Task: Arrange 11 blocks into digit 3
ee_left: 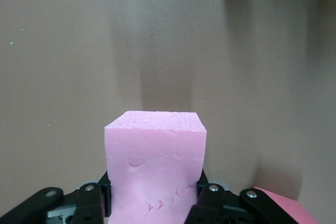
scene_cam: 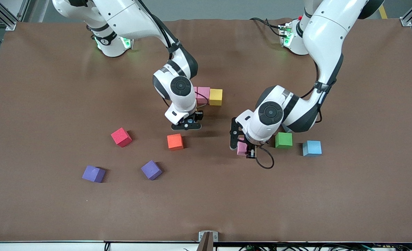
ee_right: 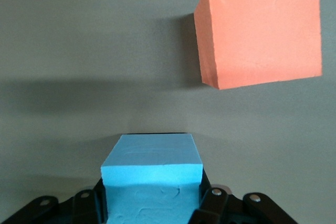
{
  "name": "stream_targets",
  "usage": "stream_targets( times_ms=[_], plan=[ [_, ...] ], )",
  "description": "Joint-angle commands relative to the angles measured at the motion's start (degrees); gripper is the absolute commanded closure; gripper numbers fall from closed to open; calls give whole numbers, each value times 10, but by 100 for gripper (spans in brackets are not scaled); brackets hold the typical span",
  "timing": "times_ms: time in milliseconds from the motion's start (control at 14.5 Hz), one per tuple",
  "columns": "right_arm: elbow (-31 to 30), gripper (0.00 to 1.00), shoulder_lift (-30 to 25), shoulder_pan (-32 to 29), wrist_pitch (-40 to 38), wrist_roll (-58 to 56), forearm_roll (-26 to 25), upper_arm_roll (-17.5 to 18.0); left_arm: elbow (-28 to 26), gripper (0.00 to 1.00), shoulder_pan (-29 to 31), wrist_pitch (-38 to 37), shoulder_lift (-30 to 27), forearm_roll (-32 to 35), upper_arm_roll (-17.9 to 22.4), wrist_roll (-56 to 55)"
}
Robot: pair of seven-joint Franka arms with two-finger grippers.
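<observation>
My left gripper [scene_cam: 243, 149] is shut on a pink block [ee_left: 155, 166], well above the table beside the green block [scene_cam: 284, 140]. My right gripper [scene_cam: 189, 122] is shut on a light blue block [ee_right: 152, 179], over the table between the orange block [scene_cam: 175, 142] and a short row of touching blocks, pink [scene_cam: 203, 94] then yellow [scene_cam: 216, 96]. The right arm hides that row's end. The orange block [ee_right: 260, 30] also shows in the right wrist view. A red block [scene_cam: 121, 137] and another light blue block [scene_cam: 312, 148] lie loose.
Two purple cubes [scene_cam: 93, 174] [scene_cam: 151, 169] lie nearer the front camera than the red and orange blocks. A pink corner [ee_left: 283, 205] shows at the edge of the left wrist view. The brown table [scene_cam: 348, 195] is bare toward the front camera.
</observation>
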Motion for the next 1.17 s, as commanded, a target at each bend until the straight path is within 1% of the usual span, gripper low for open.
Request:
stream_targets(
  times_ms=[0, 1105],
  plan=[
    [-6, 86, -2, 8, 4, 7, 4, -3, 4, 79, 0, -7, -1, 0, 0, -5],
    [-7, 86, 6, 13, 5, 10, 4, -3, -1, 79, 2, -8, 1, 3, 1, -3]
  ],
)
